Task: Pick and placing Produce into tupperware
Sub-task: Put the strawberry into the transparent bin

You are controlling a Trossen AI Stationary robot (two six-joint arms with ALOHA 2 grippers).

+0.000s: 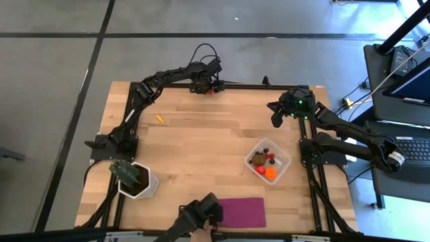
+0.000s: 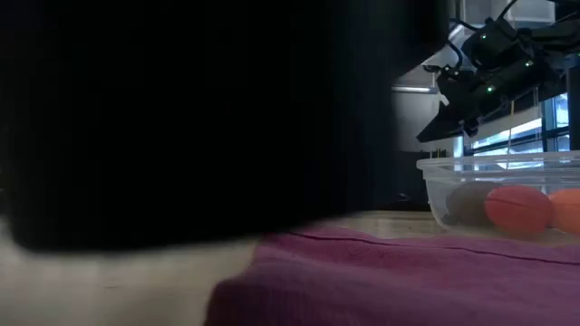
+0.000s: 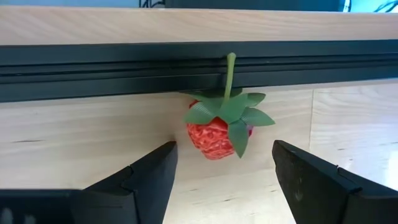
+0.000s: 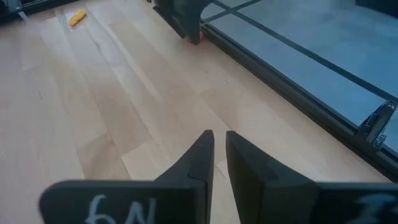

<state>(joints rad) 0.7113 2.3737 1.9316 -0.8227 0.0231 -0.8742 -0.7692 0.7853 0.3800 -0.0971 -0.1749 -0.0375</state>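
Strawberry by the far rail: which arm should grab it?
Left. Its open gripper already faces the strawberry; the right gripper is shut and off to the side.

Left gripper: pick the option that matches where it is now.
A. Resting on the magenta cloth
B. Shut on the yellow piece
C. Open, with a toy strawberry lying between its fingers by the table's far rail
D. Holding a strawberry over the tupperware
C: the left gripper stands open around the toy strawberry, which lies on the wood against the black rail, not yet gripped.
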